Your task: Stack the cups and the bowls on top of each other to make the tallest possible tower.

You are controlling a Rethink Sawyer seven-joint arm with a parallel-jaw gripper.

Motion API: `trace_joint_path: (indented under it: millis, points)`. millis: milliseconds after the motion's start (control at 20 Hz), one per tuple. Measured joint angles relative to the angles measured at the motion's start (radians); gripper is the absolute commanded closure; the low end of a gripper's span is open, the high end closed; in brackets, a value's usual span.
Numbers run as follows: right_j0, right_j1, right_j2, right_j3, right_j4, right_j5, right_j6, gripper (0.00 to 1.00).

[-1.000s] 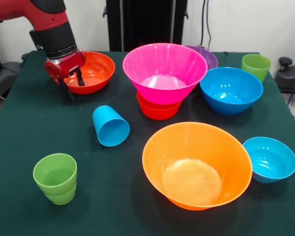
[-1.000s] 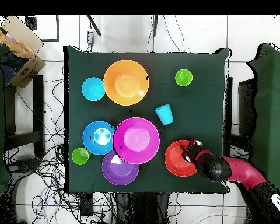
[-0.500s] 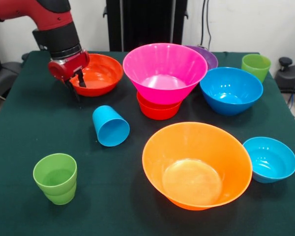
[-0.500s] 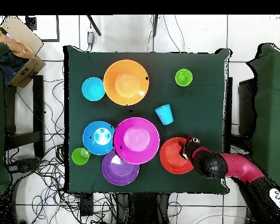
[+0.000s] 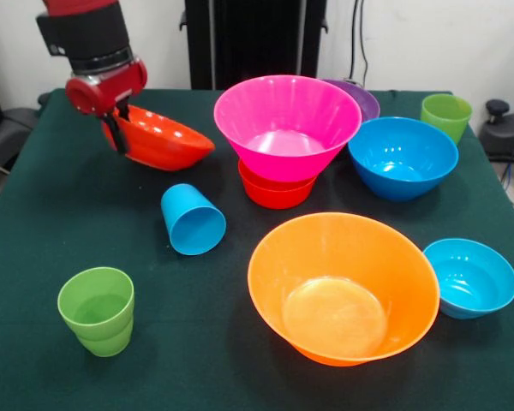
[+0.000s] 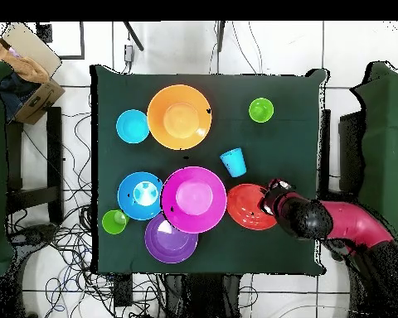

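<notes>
While the red and black gripper (image 5: 116, 116) pinches one rim of the medium red-orange glossy plastic bowl (image 5: 161, 139), that bowl hangs tilted at the far left of the dark green table (image 5: 51, 214), its gripped edge raised and its opposite edge pointing toward the large pink plastic bowl (image 5: 286, 124). From overhead, the gripper (image 6: 273, 196) sits at the red-orange bowl's (image 6: 249, 207) outer edge, and the bowl lies just beside the pink bowl (image 6: 193, 199).

The pink bowl sits nested in a small red-orange plastic bowl (image 5: 274, 192), forming a low tower near the table's middle. A purple plastic bowl (image 5: 360, 96) shows behind it, and a blue plastic bowl (image 5: 403, 157) stands just to its right. A lime green tapered plastic cup (image 5: 445, 116) stands upright at the far right.

A sky blue tapered plastic cup (image 5: 192, 220) lies on its side near the centre-left. A second lime green cup (image 5: 97, 310) stands upright at the near left. A large orange plastic bowl (image 5: 343, 286) sits at the near centre, with a small blue plastic bowl (image 5: 469, 277) touching its right side.
</notes>
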Motion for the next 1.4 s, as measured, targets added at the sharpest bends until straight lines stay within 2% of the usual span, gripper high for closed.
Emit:
trace_joint_path:
  millis: [150, 350, 600, 950, 1200, 1400]
  points:
    - [0.016, -0.073, 0.017, -0.002, 0.049, 0.060, 0.000, 1.00]
    - [0.017, -0.121, 0.031, -0.007, 0.077, 0.102, 0.000, 1.00]
    - [0.018, -0.184, 0.054, -0.026, 0.086, 0.161, 0.000, 1.00]
    - [0.034, -0.225, 0.056, -0.054, 0.086, 0.198, 0.000, 1.00]
    - [0.074, -0.250, 0.055, -0.074, 0.086, 0.234, 0.000, 1.00]
    - [0.140, -0.270, 0.054, -0.078, 0.086, 0.240, 0.000, 1.00]
